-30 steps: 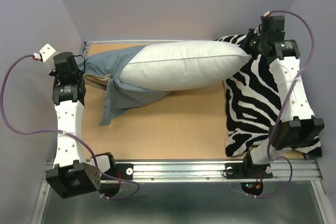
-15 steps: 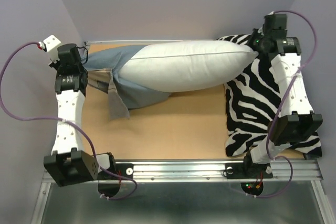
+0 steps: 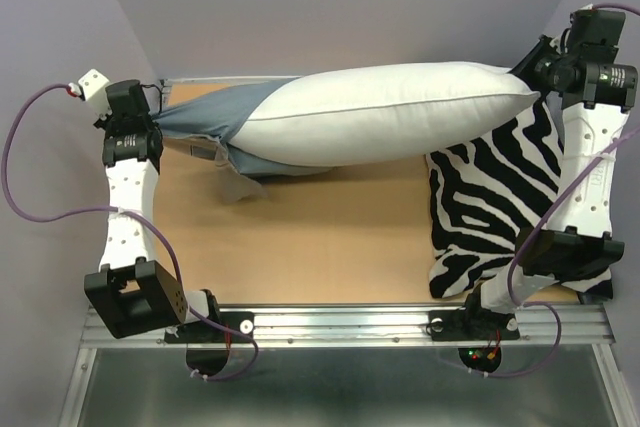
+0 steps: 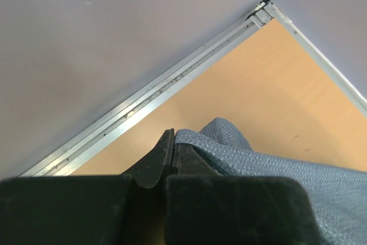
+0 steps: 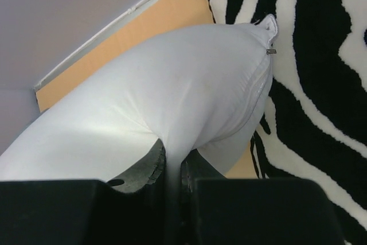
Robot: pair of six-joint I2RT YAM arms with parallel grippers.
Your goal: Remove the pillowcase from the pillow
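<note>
The plump white pillow (image 3: 380, 112) stretches across the back of the table, most of it bare. The blue-grey pillowcase (image 3: 215, 119) covers only its left end and trails onto the table. My left gripper (image 3: 150, 127) is shut on the pillowcase's left edge; the left wrist view shows the fabric (image 4: 269, 167) pinched between the jaws (image 4: 173, 142). My right gripper (image 3: 528, 77) is shut on the pillow's right end, lifted over the zebra cushion; the right wrist view shows white pillow fabric (image 5: 172, 96) pinched between the jaws (image 5: 172, 164).
A black-and-white zebra-striped cushion (image 3: 490, 217) lies on the right side of the wooden table (image 3: 320, 247). A metal rail (image 4: 172, 81) runs along the table's back edge against the grey wall. The arm bases sit on the front rail (image 3: 340, 325).
My right gripper has pulled the pillow's right end up and to the right. The pillow has slid further out of the pillowcase, whose loose flap has drawn in. My left gripper has stayed almost in place.
</note>
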